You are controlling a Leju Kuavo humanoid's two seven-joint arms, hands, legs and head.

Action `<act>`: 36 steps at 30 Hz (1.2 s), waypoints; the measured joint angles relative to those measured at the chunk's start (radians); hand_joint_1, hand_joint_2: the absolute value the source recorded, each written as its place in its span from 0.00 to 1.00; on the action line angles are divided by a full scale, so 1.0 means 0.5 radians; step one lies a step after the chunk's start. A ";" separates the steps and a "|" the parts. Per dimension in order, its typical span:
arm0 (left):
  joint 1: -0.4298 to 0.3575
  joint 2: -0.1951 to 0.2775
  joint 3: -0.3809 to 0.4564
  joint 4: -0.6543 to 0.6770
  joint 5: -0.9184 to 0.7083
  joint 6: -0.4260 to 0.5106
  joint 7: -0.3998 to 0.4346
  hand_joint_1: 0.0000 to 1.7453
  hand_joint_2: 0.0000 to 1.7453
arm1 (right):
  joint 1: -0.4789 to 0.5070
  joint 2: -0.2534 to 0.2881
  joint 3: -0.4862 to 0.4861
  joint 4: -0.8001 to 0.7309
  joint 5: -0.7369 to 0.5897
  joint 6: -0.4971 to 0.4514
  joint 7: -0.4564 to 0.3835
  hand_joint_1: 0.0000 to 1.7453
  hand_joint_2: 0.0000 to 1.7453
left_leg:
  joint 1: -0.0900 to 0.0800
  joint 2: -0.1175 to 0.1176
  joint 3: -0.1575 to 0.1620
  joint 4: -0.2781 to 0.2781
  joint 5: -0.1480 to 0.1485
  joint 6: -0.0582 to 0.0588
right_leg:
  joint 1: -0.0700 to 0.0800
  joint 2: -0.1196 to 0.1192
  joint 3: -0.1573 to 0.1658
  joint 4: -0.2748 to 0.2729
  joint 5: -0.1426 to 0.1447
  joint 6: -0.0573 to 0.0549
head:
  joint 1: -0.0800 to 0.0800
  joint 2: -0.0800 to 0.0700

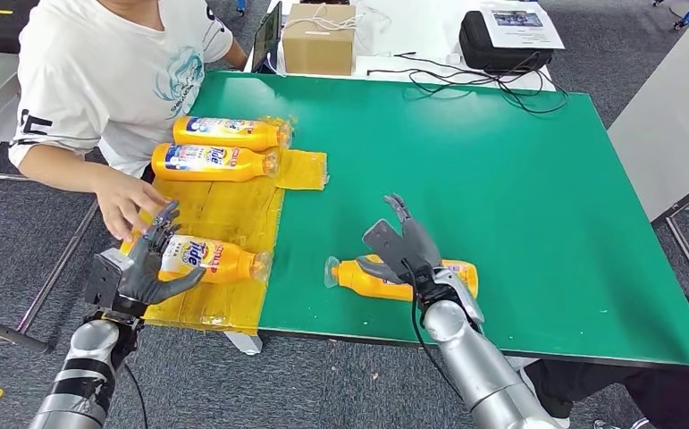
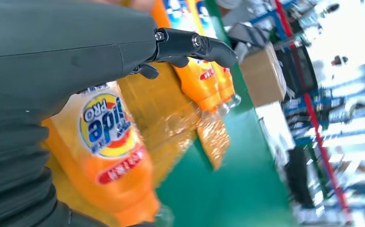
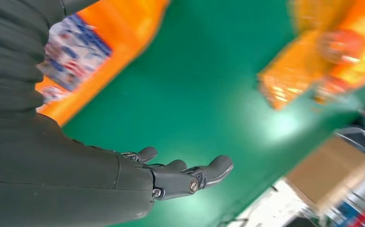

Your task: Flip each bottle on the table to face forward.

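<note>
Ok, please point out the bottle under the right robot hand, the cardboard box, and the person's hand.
Bottle under the right robot hand (image 1: 363,277): head view, on its orange body near the neck.
Cardboard box (image 1: 318,40): head view, on its front face.
Person's hand (image 1: 126,201): head view, on the back of the hand.

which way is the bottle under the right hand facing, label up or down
Label up, as far as the head view shows: the bottle lies on its side on the green table with part of the label showing, under the open right hand.

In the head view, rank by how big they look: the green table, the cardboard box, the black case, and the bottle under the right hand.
1. green table
2. black case
3. cardboard box and bottle: too close to rank; the right hand hides part of the bottle.
</note>
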 joint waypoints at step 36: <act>0.069 -0.310 0.014 -0.240 0.320 0.074 0.324 0.00 1.00 | 0.347 -0.346 -0.021 -0.246 1.156 0.111 0.654 0.00 1.00 | -0.001 0.001 0.000 0.000 -0.002 0.003 | 0.000 0.000 0.001 -0.002 0.000 0.001 | 0.000 0.000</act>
